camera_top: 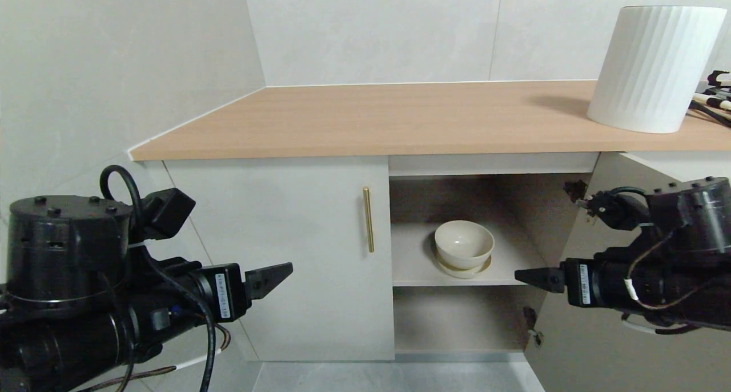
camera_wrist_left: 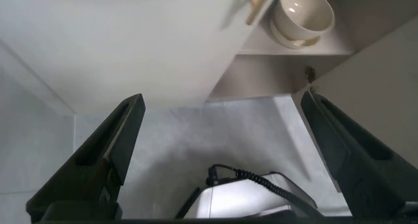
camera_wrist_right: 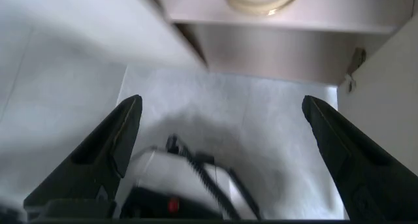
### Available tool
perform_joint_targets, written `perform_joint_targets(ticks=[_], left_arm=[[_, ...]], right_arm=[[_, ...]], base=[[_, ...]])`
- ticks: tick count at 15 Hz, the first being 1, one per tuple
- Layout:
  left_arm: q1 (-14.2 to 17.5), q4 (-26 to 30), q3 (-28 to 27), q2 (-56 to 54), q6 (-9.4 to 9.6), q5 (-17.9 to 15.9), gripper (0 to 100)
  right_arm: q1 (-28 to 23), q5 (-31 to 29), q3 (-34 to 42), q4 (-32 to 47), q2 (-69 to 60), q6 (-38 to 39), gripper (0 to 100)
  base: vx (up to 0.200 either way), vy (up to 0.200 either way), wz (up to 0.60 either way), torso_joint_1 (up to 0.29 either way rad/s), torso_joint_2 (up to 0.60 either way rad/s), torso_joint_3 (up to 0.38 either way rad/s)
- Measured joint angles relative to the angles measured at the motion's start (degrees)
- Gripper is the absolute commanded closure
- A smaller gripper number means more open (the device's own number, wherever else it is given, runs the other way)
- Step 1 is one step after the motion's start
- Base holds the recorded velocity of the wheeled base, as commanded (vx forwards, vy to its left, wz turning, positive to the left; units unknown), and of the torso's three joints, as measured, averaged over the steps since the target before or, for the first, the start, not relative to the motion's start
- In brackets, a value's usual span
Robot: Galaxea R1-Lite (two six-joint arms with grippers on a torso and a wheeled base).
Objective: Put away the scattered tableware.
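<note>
So, your left gripper (camera_top: pixel 278 275) hung with its fingers spread wide before the closed door (camera_top: pixel 274 220). Your right gripper (camera_top: pixel 528 278) was likewise released, just beside the open door (camera_top: pixel 577 340). The bowl (camera_top: pixel 464 243) sat upright on a saucer (camera_top: pixel 464 270) on the cabinet's middle shelf (camera_top: pixel 414 263), apart from both.

Home kitchen, by the look of it: wood-look countertop (camera_top: pixel 371 120) running along pale tiled walls (camera_top: pixel 371 32), white cabinet (camera_top: pixel 274 255) beneath with a slim brass handle (camera_top: pixel 369 219). Right-hand door (camera_top: pixel 594 340) open, and there on the shelf (camera_top: pixel 411 258), a cream bowl (camera_top: pixel 464 243) on a small plate (camera_top: pixel 464 270); a ribbed white container (camera_top: pixel 654 66) stands on the counter's right end
</note>
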Motion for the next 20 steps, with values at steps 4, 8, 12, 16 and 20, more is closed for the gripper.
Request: perform_joint_targets(ticks=[4,8,12,16,20], left_arm=[[0.6,0.1,0.3,-0.2,-0.02,0.0,0],[0.8,0.1,0.4,-0.1,0.00,0.0,0],[0.9,0.1,0.4,0.5,0.00,0.1,0],[0.9,0.1,0.4,0.6,-0.02,0.1,0],[0.9,0.1,0.6,0.7,0.00,0.1,0]], right_arm=[[2.2,0.0,1.0,5.5,-8.5,-0.5,0],[2.6,0.0,2.1,5.6,-10.3,-2.2,0],[2.6,0.1,2.4,6.3,-10.5,-2.3,0],[2.6,0.2,2.4,6.9,-10.6,-2.3,0],[2.7,0.1,2.5,6.8,-10.5,-2.4,0]], base=[[-0.100,0.000,0.00,0.001,0.00,0.001],[-0.200,0.000,0.00,-0.001,0.00,0.002],[-0.200,0.000,0.00,0.001,0.00,-0.001],[-0.200,0.000,0.00,0.005,0.00,0.005],[-0.200,0.000,0.00,0.001,0.00,0.002]])
